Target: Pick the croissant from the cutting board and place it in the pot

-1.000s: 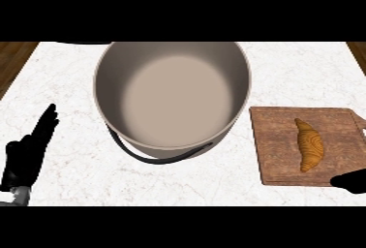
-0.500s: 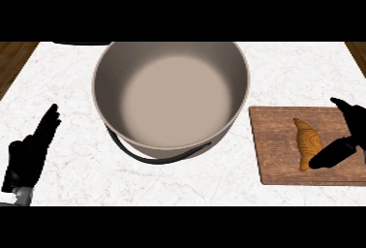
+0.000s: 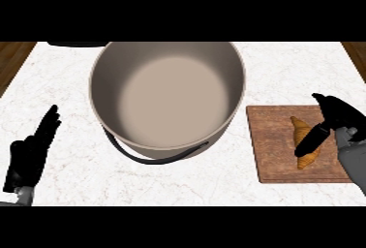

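From the head view I noted the croissant (image 3: 306, 144) lying lengthwise on the wooden cutting board (image 3: 271, 145), which sat on the white marble table (image 3: 286, 68) at the right, just beside the pot (image 3: 168, 94). The pot was large, grey and open-topped, its inside bare, with a dark bail handle (image 3: 154, 157) hanging down on its near side. I saw the right hand (image 3: 336, 118) over the board's right half, just to the right of the croissant; one finger or the thumb (image 3: 312, 138) angled down across the pastry's middle and covered part of it. The fingers looked extended rather than curled, and I could not tell whether they touched the croissant; nothing showed them closed round it, so I logged the hand as open and holding nothing. The grey right forearm (image 3: 352, 162) came in from the lower right edge. The left hand (image 3: 28, 155) showed at the lower left, fingers straight and pointing up, resting over the table well apart from the pot and holding nothing. A dark object (image 3: 79, 44) was partly visible at the table's far edge, behind the pot.
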Controlling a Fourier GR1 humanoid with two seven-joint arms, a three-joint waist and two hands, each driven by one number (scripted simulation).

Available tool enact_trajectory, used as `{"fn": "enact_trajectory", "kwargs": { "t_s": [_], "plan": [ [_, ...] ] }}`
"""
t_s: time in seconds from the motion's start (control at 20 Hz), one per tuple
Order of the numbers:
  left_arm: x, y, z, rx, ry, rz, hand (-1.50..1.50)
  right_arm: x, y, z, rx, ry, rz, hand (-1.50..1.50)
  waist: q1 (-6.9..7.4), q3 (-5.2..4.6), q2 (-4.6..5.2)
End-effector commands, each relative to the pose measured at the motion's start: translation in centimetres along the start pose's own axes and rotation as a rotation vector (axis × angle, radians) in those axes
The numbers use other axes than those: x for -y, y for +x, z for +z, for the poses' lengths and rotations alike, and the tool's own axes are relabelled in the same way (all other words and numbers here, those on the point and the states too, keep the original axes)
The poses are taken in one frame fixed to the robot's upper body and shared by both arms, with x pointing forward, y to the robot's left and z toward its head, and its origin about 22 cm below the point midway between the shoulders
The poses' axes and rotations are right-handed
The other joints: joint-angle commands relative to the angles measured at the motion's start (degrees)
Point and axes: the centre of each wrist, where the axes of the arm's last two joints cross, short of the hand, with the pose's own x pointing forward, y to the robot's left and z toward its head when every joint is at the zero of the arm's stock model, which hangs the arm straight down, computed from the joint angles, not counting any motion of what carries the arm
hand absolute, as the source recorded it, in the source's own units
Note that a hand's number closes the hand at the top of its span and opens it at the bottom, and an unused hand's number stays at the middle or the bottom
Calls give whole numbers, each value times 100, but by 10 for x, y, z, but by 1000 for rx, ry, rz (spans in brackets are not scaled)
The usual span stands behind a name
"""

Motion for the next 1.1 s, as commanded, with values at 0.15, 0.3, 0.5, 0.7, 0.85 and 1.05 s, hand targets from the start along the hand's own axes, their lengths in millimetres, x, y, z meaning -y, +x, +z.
{"fn": "enact_trajectory", "kwargs": {
  "t_s": [0.15,0.3,0.5,0.7,0.85,1.05],
  "plan": [
    [-1,-6,6,-6,20,-8,0,-22,16,-14,-143,67,98,-150,-38,3,-12],
    [-13,-1,-5,-5,14,10,0,-37,16,-22,-156,85,88,-150,-58,4,-8],
    [-6,8,-2,9,30,-19,0,-21,28,-25,-171,68,95,-150,-60,4,-13],
    [3,22,-2,-5,37,5,0,-25,23,-37,-195,78,93,-150,-68,5,-13],
    [2,14,12,-8,21,8,0,-42,4,-42,-202,81,99,-150,-64,6,-18],
    [-8,-4,22,24,24,-13,0,-48,14,-46,-202,91,97,-150,-40,5,-15]
  ]
}}
